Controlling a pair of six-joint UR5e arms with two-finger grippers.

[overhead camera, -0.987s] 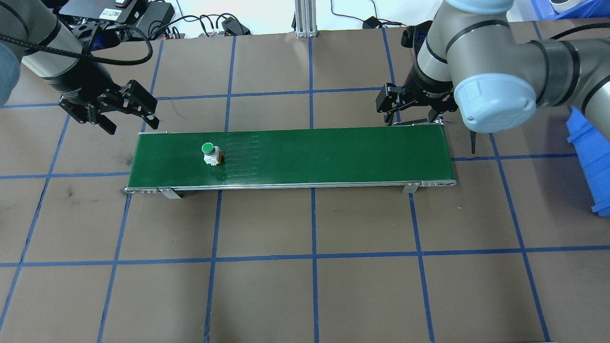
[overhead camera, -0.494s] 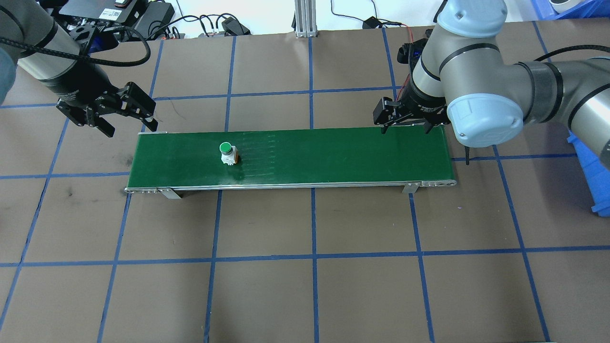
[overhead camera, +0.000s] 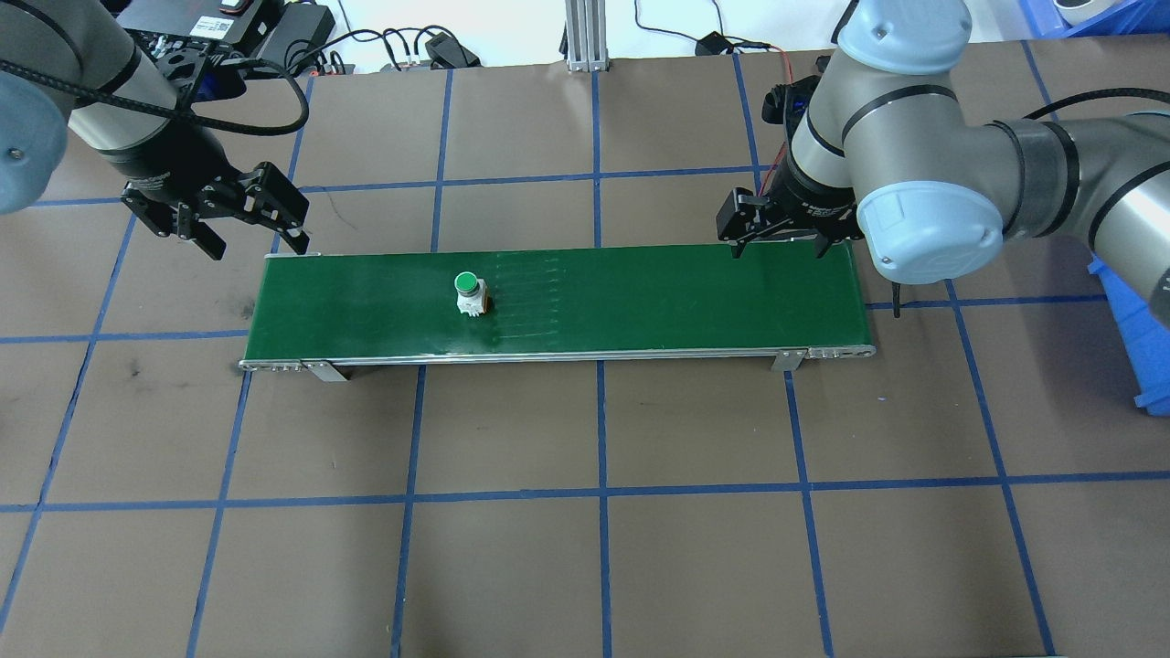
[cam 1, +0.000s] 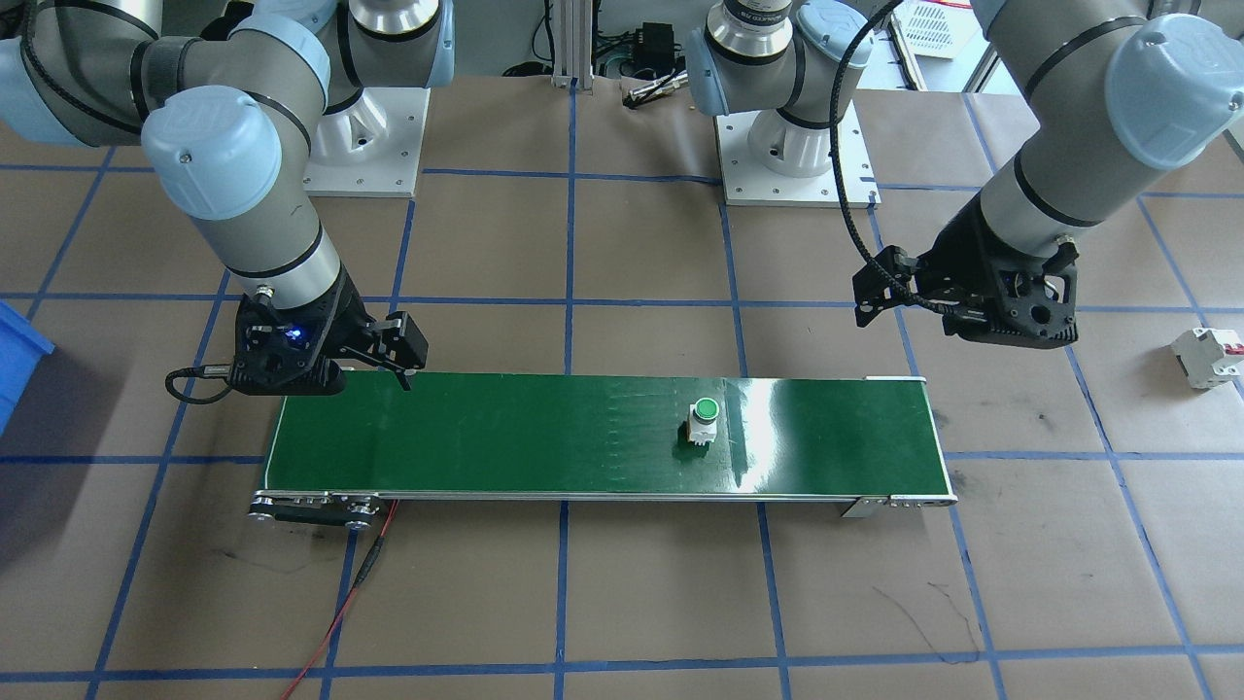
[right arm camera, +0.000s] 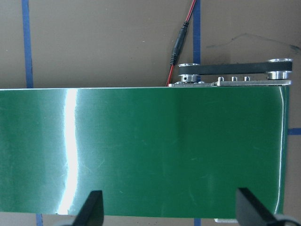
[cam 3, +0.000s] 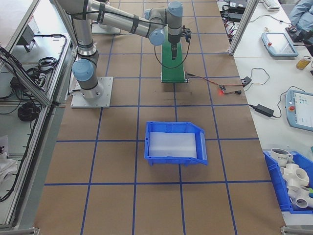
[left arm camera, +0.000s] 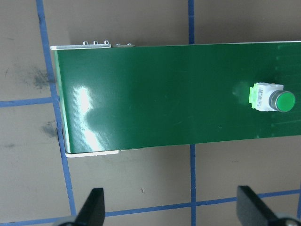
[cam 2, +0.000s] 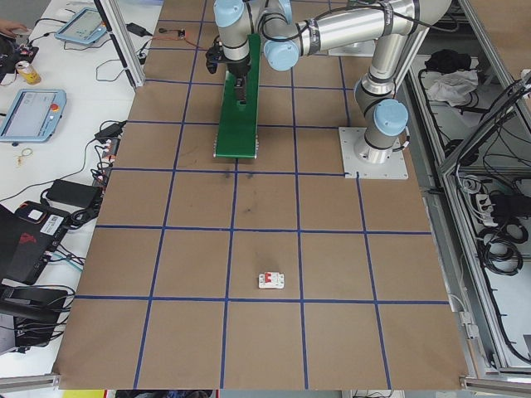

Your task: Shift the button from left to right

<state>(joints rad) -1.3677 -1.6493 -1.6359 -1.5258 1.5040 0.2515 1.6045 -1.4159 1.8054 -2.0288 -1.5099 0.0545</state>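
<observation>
1. Your green-capped push-button with white body (overhead camera: 470, 294) stands untouched on the long green conveyor belt (overhead camera: 640, 302), left of centre.
2. The left gripper (overhead camera: 245, 217) hangs empty beyond the belt's left end, fingers spread.
3. The right gripper (overhead camera: 784, 233) waits, likewise spread, over the right end, probably for the pickup.

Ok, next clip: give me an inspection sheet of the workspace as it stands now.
Surface: brown table with blue tape grid; green conveyor belt across it.
Job's things: button upright on the belt, left of its middle, untouched.
Clutter: white circuit breaker and blue bin off the belt.
Hands: left hand open near the belt's left end; right hand open over its right end.
Cables: red-black lead from the belt.
Surroundings: electronics, tablets on benches.
</observation>
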